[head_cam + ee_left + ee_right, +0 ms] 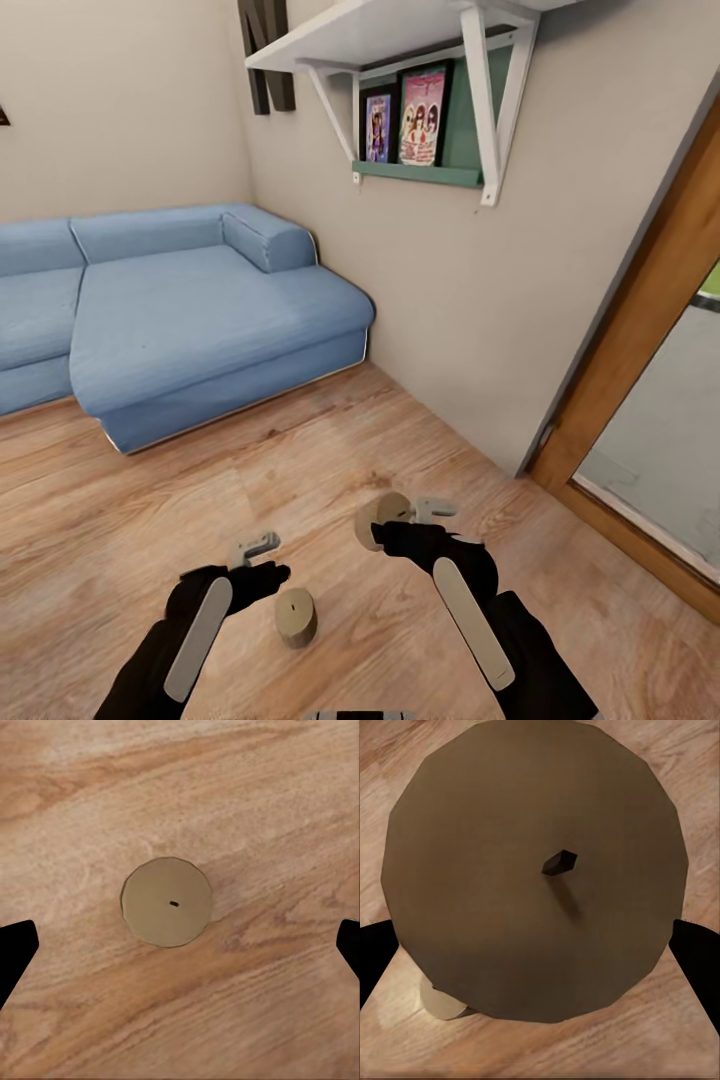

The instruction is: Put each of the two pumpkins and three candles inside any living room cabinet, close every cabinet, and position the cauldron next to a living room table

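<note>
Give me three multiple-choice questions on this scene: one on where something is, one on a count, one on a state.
1. Where is the candle below the left end effector?
A. On the sofa
B. On the wooden floor
C. On the shelf

2. How many candles does the head view show?
A. Two
B. Three
C. None

3. How is the left end effector?
A. Shut on the candle
B. Shut on nothing
C. Open, above the candle

Answers:
1. B: the floor candle stands upright on the wooden floor.
2. A: the floor candle and a second candle at the right end effector.
3. C: the left end effector's fingers stand wide apart, clear of the candle.
</note>
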{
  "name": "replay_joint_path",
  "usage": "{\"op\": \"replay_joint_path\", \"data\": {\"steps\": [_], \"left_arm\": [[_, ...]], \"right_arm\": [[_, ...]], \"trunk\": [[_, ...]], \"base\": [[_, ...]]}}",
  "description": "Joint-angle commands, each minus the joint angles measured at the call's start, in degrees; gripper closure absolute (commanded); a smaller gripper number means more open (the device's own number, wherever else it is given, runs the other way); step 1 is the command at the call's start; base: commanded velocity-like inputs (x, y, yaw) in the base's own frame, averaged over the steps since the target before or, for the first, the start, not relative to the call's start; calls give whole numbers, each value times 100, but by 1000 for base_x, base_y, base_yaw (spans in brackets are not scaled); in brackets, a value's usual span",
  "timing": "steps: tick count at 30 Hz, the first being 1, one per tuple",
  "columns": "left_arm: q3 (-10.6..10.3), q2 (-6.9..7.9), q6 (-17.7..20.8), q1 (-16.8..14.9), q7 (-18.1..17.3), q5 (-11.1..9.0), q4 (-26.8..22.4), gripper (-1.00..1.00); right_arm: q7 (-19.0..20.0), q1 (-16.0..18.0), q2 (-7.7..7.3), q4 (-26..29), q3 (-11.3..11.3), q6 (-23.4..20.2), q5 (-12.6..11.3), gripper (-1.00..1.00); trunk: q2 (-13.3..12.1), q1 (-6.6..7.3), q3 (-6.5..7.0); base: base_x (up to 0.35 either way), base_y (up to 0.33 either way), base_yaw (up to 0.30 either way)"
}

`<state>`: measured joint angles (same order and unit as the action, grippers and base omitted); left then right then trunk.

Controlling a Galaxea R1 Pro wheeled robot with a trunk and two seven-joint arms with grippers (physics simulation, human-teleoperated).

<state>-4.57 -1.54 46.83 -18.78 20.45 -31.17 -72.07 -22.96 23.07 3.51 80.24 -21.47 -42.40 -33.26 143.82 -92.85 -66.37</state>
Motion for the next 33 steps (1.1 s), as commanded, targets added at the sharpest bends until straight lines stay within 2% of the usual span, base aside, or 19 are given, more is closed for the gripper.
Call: {"op": "replay_joint_path", "data": {"steps": [1, 10, 14, 17, 27, 29, 33], "left_arm": [[-2, -28, 11, -3, 56, -14, 0, -100], [-4, -49, 10, -3, 83, 52, 8, -100], [-1, -60, 10, -3, 500, 41, 8, -100], [-1, -99, -19, -3, 687, 27, 1, -100], [-41, -209, -138, -3, 759, 30, 8, -100], [-91, -233, -140, -3, 763, 34, 8, -100], [-430, -248, -256, -3, 785, 61, 8, -100]], "right_arm": [[-59, 5, -4, 6, -6, -5, -61, 100], [-59, 5, 0, -16, -6, -5, -67, 100], [-59, 5, -2, -17, -6, -5, -67, 100], [-59, 5, -1, -17, -6, -5, -67, 100], [-59, 5, 0, -17, -6, -5, -64, 100], [-59, 5, -3, -17, -6, -5, -66, 100], [-59, 5, -3, -19, -5, -5, -69, 100]], "trunk": [[4, -1, -28], [16, -24, -227], [21, -34, -316], [25, -42, -382], [39, -68, -604], [41, -73, -648], [47, -83, -737]], "base": [[0, 0, 0], [0, 0, 0], [0, 0, 0], [0, 0, 0], [0, 0, 0], [0, 0, 0], [0, 0, 0]]}}
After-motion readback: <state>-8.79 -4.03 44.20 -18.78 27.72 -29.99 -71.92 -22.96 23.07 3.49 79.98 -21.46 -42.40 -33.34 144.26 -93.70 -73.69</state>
